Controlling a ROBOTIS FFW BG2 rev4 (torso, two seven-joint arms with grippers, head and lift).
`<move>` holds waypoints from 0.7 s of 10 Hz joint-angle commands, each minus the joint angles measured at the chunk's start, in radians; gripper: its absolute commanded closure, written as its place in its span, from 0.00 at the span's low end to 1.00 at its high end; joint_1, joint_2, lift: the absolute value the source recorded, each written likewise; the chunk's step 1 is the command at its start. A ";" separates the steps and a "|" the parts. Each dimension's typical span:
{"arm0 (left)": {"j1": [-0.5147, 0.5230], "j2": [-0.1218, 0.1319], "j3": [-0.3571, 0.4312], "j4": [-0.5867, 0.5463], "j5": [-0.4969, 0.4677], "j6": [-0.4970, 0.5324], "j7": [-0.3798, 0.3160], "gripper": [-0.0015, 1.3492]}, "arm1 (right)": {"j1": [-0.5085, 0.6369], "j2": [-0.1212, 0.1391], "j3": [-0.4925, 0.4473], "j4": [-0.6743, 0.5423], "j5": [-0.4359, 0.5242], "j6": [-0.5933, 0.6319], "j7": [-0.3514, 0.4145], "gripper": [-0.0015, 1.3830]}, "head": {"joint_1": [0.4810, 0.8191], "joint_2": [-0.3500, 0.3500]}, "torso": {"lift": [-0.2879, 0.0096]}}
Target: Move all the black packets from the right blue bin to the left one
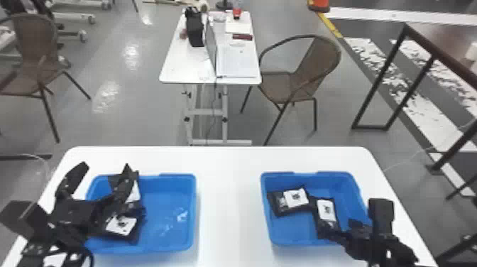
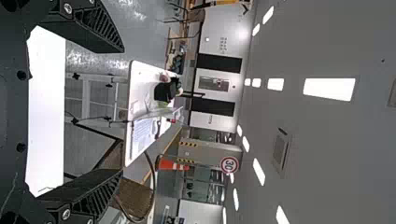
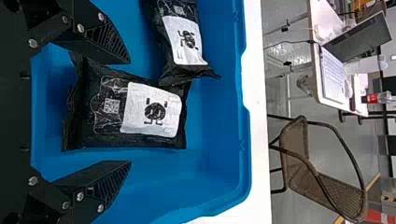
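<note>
In the head view my left gripper (image 1: 106, 173) is open above the left part of the left blue bin (image 1: 174, 245). That bin holds black packets by its left side: one (image 1: 122, 225) lies with its white label up, and another (image 1: 135, 193) leans behind it, partly hidden by the gripper. My right gripper (image 1: 340, 232) is at the right bin (image 1: 289, 238), beside the nearer packet (image 1: 326, 211); a second packet (image 1: 294, 199) lies to its left. The left wrist view shows my left gripper (image 2: 122, 111) parted. In the right wrist view, the packet (image 3: 154, 112) lies between my right gripper's (image 3: 130, 112) spread fingers.
Both bins stand on a white table (image 1: 229, 199), with a gap between them. Beyond it are a small table (image 1: 177, 69) with a laptop (image 1: 236, 64), a wicker chair (image 1: 301, 67) on its right and another chair (image 1: 35, 53) at the far left.
</note>
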 commanded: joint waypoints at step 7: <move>0.004 -0.003 0.006 0.000 0.001 0.013 0.000 0.09 | -0.081 -0.005 0.015 0.114 -0.010 0.024 0.000 0.68 | 0.63 0.40 | 0.97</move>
